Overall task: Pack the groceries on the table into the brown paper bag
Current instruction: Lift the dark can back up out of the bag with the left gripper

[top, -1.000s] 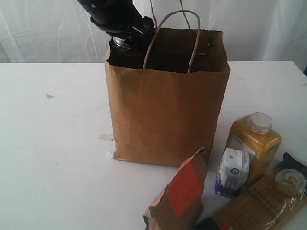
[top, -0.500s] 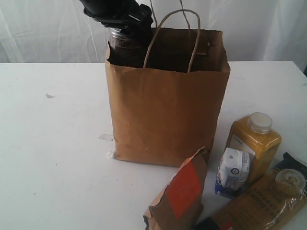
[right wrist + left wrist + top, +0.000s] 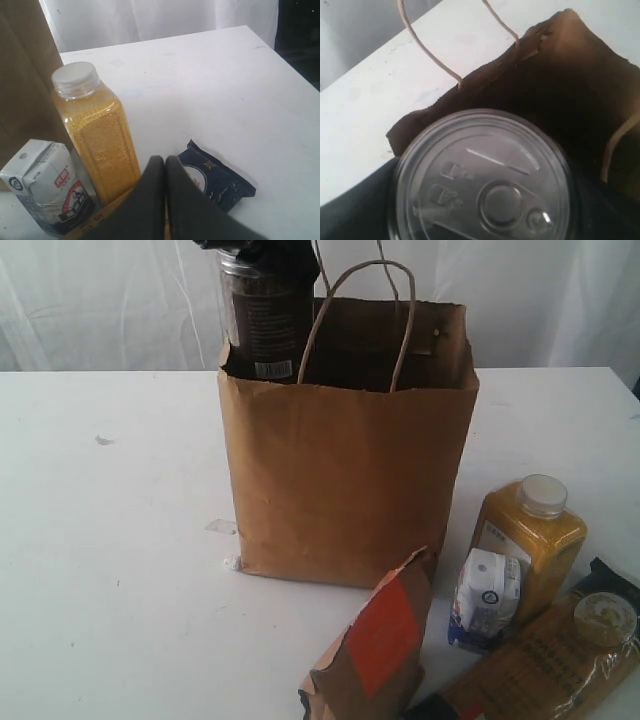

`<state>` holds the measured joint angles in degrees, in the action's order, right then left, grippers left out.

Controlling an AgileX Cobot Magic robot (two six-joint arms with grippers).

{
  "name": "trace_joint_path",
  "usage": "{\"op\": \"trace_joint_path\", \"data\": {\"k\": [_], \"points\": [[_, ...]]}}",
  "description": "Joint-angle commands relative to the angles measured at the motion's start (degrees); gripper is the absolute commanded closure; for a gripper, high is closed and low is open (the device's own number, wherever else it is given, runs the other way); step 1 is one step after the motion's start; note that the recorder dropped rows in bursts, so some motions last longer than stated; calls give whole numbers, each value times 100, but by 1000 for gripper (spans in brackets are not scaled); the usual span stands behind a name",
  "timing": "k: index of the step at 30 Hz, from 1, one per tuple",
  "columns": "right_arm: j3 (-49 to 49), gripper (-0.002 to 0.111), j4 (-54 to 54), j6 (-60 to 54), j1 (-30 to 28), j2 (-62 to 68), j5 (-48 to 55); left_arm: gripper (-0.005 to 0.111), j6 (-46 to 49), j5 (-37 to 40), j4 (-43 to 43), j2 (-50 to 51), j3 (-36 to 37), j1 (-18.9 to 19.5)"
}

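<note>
**Fingers clamp the can above the bag's mouth**

Fingers (image 3: 298,260) of the left gripper (image 3: 262,248) are spread wide around the top of the dark can (image 3: 262,325) and grip it upright. The can's lower end sits just inside the rear left corner of the brown paper bag (image 3: 345,480), and most of its body shows above the ragged rim. From the left wrist, its silver pull-tab lid (image 3: 485,180) fills the view over the bag's dark interior. The twisted loop handles (image 3: 355,320) rise beside the can.

Over at the right gripper (image 3: 165,159), the two fingers (image 3: 152,200) are pressed flat together with nothing between them. They hang low over the groceries to the right of the bag.

On the table (image 3: 110,540), the yellow bottle (image 3: 528,545) stands with the white-blue carton (image 3: 487,598) just in front. The spaghetti packet (image 3: 540,665) lies beside them, and a tan-lidded jar (image 3: 605,618) is at its far end. A dark blue packet (image 3: 217,180) lies near the bottle. The brown pouch (image 3: 375,645) stands in front of the bag.
</note>
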<state>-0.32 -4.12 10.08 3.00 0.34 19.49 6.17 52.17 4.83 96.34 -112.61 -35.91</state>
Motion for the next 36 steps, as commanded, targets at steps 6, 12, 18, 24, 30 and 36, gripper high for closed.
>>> {"op": "trace_joint_path", "data": {"k": [6,12,18,24,30,36], "points": [[32,108,-19,14,-26,-34,-28,42,-184,6,176,-467,-83,-14],[32,108,-19,14,-26,-34,-28,50,-210,31,190,-784,-83,-14],[32,108,-19,14,-26,-34,-28,58,-278,117,190,-1045,-83,-14],[32,108,-19,134,-26,-34,-28,75,-278,160,190,-1077,-83,-14],[32,108,-19,134,-26,-34,-28,93,-278,-208,190,-1077,-73,-14],[32,108,-19,134,-26,-34,-28,107,-278,-338,172,-956,-73,-14]]}}
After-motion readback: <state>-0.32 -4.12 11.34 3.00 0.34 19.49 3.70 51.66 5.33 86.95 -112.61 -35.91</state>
